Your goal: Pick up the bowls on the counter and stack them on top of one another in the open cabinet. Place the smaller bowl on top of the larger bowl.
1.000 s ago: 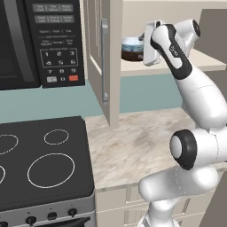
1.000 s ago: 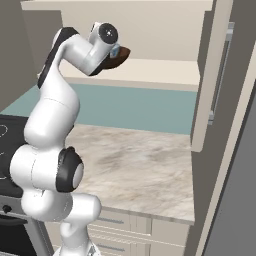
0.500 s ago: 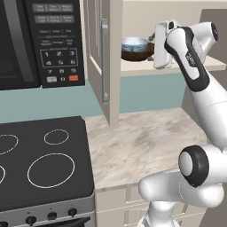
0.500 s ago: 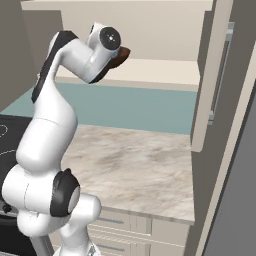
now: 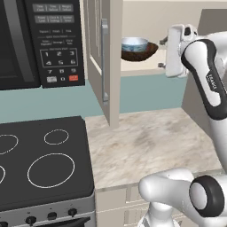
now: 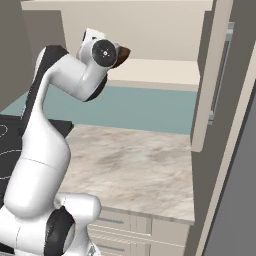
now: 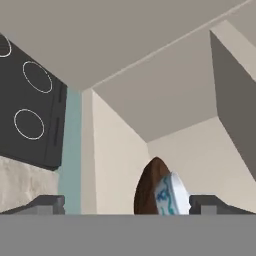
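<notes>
Withdrawn rightward from the cabinet [image 5: 108, 66], tool [image 7: 127, 204] stands wide and empty; smaller bowl [image 5: 135, 44], glossy, probably light and slippery, nests ahead in larger bowl [image 5: 148, 51]; grasp rims.

teal backsplash [image 5: 146, 91], black stovetop [image 5: 40, 164], microwave [image 5: 40, 40]

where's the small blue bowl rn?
In the left base view the smaller bowl sits inside the larger bowl on the cabinet shelf, right of the open door, left of the open tool.
</notes>
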You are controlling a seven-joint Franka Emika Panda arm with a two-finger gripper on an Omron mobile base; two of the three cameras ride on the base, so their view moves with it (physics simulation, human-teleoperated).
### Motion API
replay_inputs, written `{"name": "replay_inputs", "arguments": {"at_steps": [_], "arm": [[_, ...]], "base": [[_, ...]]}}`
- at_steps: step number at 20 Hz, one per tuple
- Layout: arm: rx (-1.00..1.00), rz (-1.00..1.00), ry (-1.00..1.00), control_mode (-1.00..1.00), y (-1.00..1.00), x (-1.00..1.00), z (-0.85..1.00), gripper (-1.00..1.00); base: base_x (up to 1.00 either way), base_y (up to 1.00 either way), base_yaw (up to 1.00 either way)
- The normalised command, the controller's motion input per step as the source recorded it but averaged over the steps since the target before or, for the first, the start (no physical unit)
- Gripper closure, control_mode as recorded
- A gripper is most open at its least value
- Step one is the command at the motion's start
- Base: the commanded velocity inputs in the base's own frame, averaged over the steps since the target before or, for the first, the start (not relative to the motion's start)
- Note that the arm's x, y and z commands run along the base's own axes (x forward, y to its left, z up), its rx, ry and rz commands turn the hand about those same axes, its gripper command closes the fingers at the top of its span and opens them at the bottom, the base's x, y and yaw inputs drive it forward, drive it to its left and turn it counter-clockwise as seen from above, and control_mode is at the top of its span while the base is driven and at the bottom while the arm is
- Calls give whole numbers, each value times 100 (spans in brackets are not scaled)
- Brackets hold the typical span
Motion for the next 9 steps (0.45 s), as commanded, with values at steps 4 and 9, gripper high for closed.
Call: {"name": "replay_inputs", "arguments": {"at_steps": [4, 9], "arm": [[0, 0, -6, -100, -4, -80, 0, -100], [0, 0, -6, -100, -2, -78, 0, -100]], "base": [[0, 0, 0], [0, 0, 0]]}}
